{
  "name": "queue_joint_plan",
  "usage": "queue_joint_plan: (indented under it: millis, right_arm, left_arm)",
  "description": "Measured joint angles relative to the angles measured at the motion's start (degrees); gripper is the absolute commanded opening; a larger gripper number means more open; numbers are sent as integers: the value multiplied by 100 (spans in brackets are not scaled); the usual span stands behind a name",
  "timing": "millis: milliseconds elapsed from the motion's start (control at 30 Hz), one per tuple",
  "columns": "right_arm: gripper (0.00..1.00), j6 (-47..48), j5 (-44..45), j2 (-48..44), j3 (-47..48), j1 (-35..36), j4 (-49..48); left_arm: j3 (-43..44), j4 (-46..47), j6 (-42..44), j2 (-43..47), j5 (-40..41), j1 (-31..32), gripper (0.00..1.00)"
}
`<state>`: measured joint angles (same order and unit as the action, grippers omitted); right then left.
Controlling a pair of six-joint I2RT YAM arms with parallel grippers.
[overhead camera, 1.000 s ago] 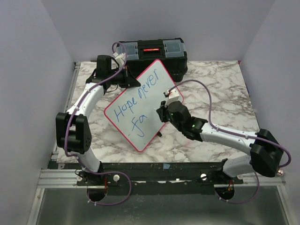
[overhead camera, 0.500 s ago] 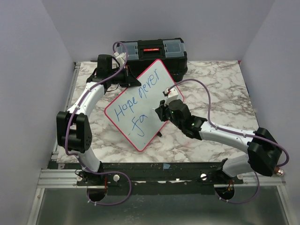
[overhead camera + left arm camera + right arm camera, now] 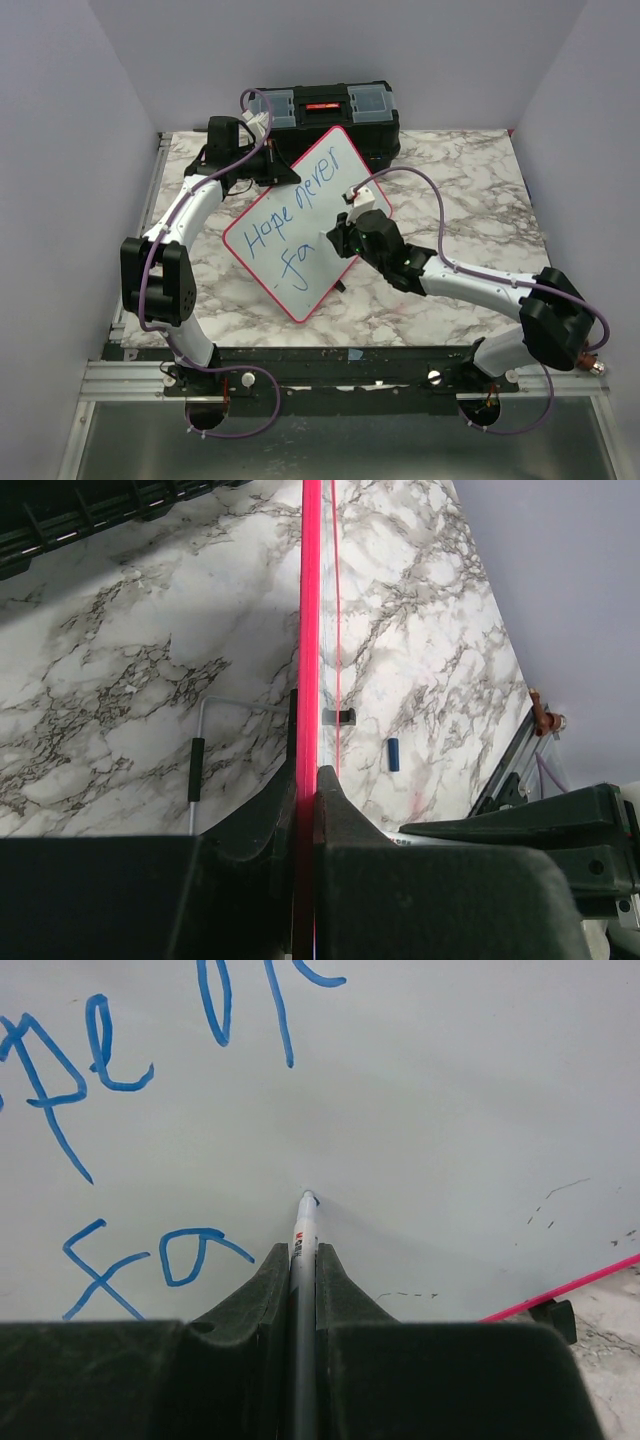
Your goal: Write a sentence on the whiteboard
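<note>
The whiteboard with a red-pink frame stands tilted on the marble table, with "Hope never" and "fa" written in blue. My left gripper is shut on its upper left edge; in the left wrist view the red frame runs between the fingers. My right gripper is shut on a white marker, its tip touching the board face to the right of the blue "fa".
A black toolbox stands behind the board at the table's back edge. A blue marker cap and a thin metal stand rod lie on the marble table. Purple walls enclose the sides.
My right gripper has moved left across the board with the marker, closer to the "fa". The left arm and the board have not moved.
</note>
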<state>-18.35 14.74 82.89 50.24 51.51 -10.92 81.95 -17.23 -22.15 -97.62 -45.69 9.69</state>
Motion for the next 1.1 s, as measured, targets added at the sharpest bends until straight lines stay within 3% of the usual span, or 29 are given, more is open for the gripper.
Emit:
queue_joint_plan:
  millis: [567,1100]
  right_arm:
    - [1,-11,-675,-94,-188,-24,-236]
    - [1,-116,-404,-197,-389,-9,-201]
  left_arm:
    - [0,0,-2,0,0,2,0]
    - [0,2,-11,0,0,2,0]
